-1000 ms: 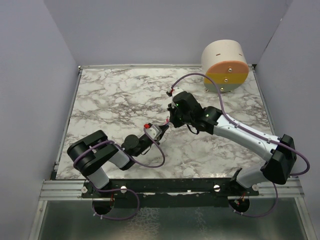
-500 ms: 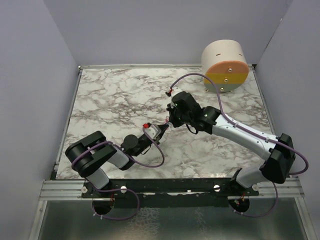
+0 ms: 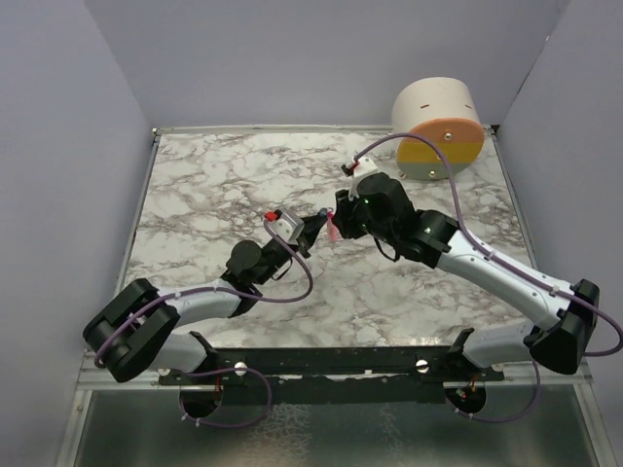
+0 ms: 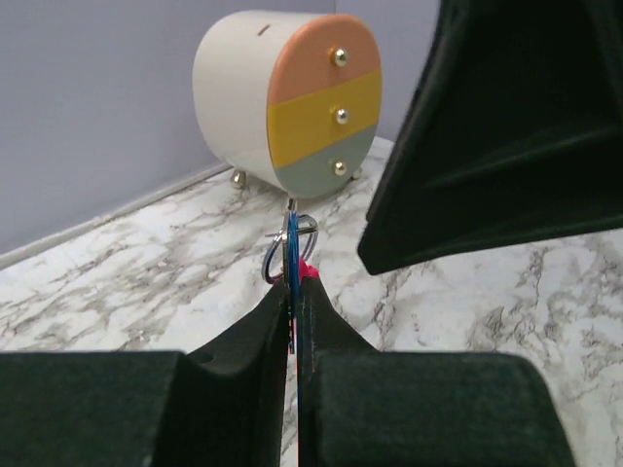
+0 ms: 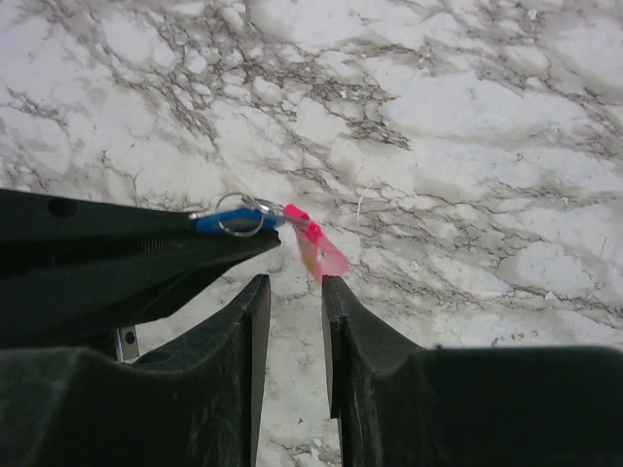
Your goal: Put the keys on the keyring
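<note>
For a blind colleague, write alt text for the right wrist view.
The left tool enters from the left, pinching a blue key, with a silver keyring against it, its pink tag dangling free. Below, the right tool stands open just under the tag, over a marble table.

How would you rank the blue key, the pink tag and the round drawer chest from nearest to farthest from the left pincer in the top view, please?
1. The blue key, clamped at the tips of the left pincer.
2. The pink tag, just right of those tips.
3. The round drawer chest, far back on the right, well beyond both.
</note>
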